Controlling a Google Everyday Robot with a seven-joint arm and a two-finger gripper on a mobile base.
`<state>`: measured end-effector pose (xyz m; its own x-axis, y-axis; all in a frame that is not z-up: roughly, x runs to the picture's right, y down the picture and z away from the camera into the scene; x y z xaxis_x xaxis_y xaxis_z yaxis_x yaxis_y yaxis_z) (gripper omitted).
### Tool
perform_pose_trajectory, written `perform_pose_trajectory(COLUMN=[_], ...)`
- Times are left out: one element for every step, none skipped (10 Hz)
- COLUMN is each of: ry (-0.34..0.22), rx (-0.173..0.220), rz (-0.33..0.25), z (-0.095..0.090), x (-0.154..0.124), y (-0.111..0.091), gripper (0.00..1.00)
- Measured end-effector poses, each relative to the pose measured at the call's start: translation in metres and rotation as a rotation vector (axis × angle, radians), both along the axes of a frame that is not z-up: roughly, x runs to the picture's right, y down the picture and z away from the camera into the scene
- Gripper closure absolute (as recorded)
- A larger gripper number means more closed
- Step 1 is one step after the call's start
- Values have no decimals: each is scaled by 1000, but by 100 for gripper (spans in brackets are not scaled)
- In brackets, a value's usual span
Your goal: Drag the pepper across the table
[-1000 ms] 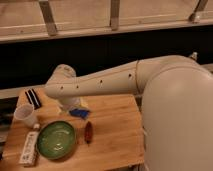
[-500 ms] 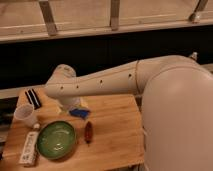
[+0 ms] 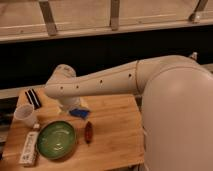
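The pepper [image 3: 88, 132], small, slender and dark red, lies on the light wooden table [image 3: 117, 135] just right of the green bowl [image 3: 56, 140]. My white arm reaches in from the right and bends down over the back left of the table. My gripper [image 3: 73, 106] hangs at its end, just above and left of a blue sponge [image 3: 79, 113]. It is behind the pepper and apart from it. The arm hides most of the gripper.
A clear plastic cup [image 3: 25, 115] stands at the left edge. A white packet [image 3: 29, 148] lies at the front left beside the bowl. A dark striped item [image 3: 33, 97] lies at the back left corner. A dark wall and railing run behind the table.
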<state>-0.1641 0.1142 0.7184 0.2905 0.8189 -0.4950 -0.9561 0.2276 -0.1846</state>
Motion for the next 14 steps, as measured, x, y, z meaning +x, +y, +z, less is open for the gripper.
perform_pose_trajectory(ry=[0, 20, 44, 83, 112, 131, 147, 154, 156, 151, 140, 126, 120, 112], rx=[0, -5, -14, -29, -42, -56, -70, -82, -89, -91, -93, -97, -98, -103], rz=[-2, -1, 2, 12, 21, 33, 51, 76, 100, 123, 147, 175, 191, 211], z=[0, 2, 5, 12, 21, 27, 33, 39, 42, 44, 47, 52, 58, 66], x=[0, 3, 7, 18, 31, 41, 52, 62, 68, 70, 71, 71, 72, 73], y=[0, 2, 7, 21, 33, 45, 57, 68, 74, 76, 80, 84, 88, 93], gripper=[20, 20, 20, 20, 20, 20, 20, 20, 20, 20, 20, 20, 20, 20])
